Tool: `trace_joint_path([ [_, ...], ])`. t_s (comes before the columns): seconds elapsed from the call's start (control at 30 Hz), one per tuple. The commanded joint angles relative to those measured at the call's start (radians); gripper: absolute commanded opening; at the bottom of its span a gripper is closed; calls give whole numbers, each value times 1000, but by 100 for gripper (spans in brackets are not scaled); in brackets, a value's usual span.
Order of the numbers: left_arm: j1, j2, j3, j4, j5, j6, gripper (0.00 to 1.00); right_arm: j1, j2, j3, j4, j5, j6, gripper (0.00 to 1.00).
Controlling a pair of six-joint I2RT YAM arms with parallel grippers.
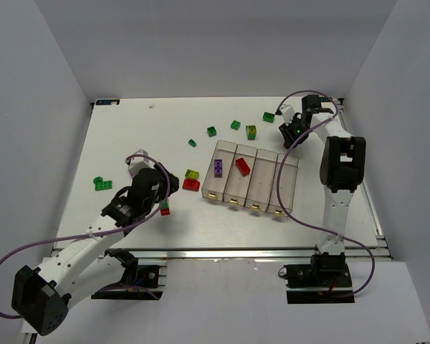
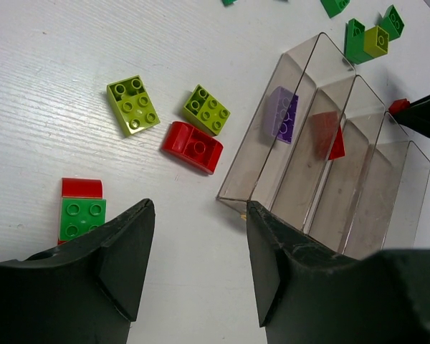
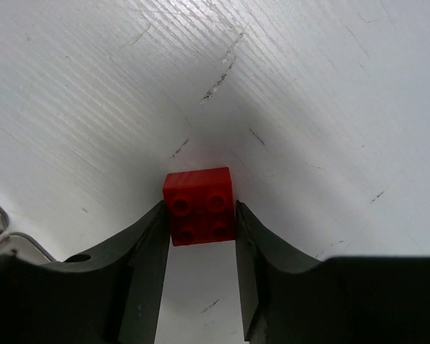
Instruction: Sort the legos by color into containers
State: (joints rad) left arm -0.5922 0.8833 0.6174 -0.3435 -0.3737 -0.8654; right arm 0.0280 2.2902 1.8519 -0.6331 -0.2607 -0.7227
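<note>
- Top external view: flat white table (image 1: 129, 129) with fine grain and small scuffs, boxed in by plain grey walls (image 1: 50, 86) on the left, far and right sides.
- Silver metal rail (image 1: 222, 252) runs along the near edge, with both arm bases bolted just below it.
- Four narrow translucent grey-clear bins joined in a row (image 1: 287, 183) sit right of centre, angled slightly, gold tabs toward the near edge.
- Leftmost bin holds a purple studded brick (image 1: 218, 168); the next bin holds a red brick (image 1: 242, 166); the other two show only their floors.
- Left gripper (image 2: 199, 236) hangs above the table near the bins' near-left corner, jaws apart, nothing between them.
- Red-and-green stacked bricks (image 2: 81, 211) lie just beside its left finger; two yellow-green bricks (image 2: 133, 105) and a red curved brick (image 2: 193, 146) lie between it and the bins.
- Right gripper (image 3: 199, 222) is at the far right corner, fingers pressed on both sides of a small red four-stud brick (image 3: 199, 206); cannot tell if it is off the table.
- Dark green bricks (image 1: 211, 131) are scattered beyond the bins; a green pair (image 1: 102, 183) lies near the left edge.
- Widest bare stretches: far-left table, and the strip between the bins and the rail.
- Right arm works close to the right wall.
</note>
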Motion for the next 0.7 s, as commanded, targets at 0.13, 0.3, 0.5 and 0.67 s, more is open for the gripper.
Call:
trace_joint_path([
  [0.13,-1,-9,41,4,-11,8,64,-2,-35,-43,30,-8,-29,12],
  [0.3,-1,-52,16,14,-11,-4,63,-2,-112,-46,47,-58,-26,5],
  [0.5,-1,-104,-16,9,-8,-23,63,-2,-259,-83,53,-230,8,0],
  [0.67,-1,-138,-42,9,-1,-32,63,16,-409,-193,58,-412,19,0],
])
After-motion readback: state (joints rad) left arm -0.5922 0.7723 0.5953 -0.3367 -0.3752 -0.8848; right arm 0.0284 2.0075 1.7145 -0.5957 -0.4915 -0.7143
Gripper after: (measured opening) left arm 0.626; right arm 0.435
